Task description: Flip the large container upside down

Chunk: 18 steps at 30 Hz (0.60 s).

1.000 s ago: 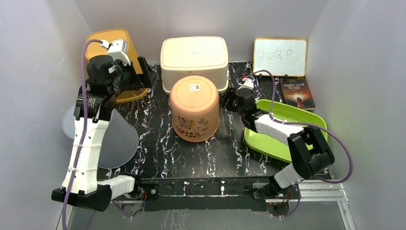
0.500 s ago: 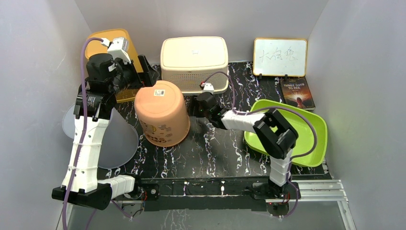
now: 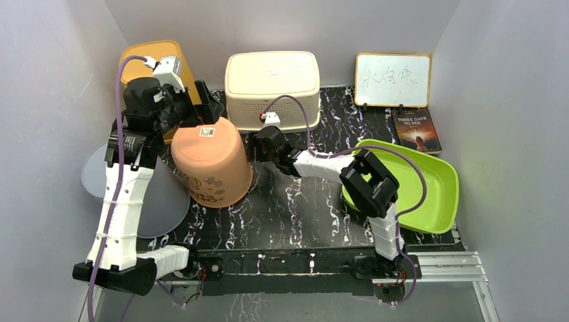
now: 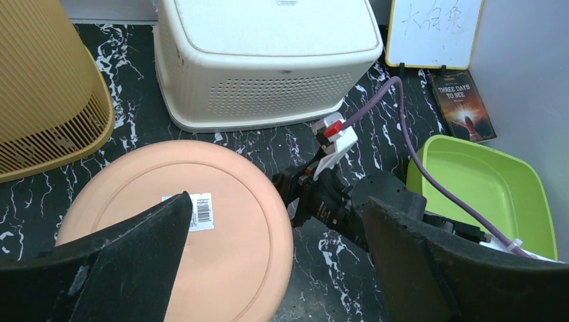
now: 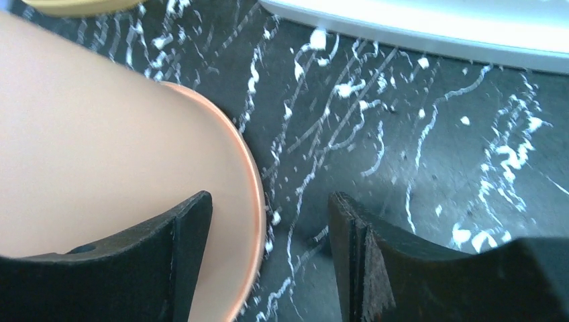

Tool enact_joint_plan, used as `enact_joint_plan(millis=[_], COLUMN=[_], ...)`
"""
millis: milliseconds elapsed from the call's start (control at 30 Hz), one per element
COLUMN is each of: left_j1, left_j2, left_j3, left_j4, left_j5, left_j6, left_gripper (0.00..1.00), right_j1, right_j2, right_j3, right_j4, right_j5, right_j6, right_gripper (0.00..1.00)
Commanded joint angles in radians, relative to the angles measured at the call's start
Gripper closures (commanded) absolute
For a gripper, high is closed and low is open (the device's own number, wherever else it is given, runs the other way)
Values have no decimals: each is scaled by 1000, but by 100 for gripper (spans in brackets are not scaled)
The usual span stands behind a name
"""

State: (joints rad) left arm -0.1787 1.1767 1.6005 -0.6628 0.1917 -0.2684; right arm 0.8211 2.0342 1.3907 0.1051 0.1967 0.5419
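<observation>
Cream basket (image 3: pixel 272 80) just behind peach container (image 3: pixel 211 164)

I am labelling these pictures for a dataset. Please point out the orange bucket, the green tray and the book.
orange bucket (image 3: pixel 218 144), top view, on its upturned base
green tray (image 3: pixel 439 194), top view, on its bare floor
book (image 3: pixel 417 131), top view, on its dark cover

bright, even light, soft shadows; right wrist view slightly blurred across the orange container (image 5: pixel 100 134).

Book (image 4: pixel 464 106), upper right: cover reads "THREE DAYS TO SEE". Whiteboard (image 4: pixel 435 30) handwriting illegible. Barcode label (image 4: pixel 199 208) on large container (image 4: pixel 228 201) unreadable.
</observation>
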Motion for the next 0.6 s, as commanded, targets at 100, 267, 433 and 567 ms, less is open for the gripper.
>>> enact_joint_plan(millis=[100, 267, 433, 567], left_j1=[-2, -1, -2, -2], left_j2=[-21, -19, -15, -28], left_j3=[-17, -44, -46, -60], left_j4=[30, 61, 69, 78], left_j5=[15, 44, 57, 71], left_j6=[19, 4, 1, -4], left_gripper=[2, 2, 2, 2], right_j1=[18, 0, -122, -178], right_j2=[-251, -463, -581, -622], right_j3=[-26, -190, -265, -354], right_j4=[-212, -258, -476, -562], right_j5=[373, 604, 530, 498], right_j6=[-194, -219, -126, -89], right_gripper=[17, 2, 3, 13])
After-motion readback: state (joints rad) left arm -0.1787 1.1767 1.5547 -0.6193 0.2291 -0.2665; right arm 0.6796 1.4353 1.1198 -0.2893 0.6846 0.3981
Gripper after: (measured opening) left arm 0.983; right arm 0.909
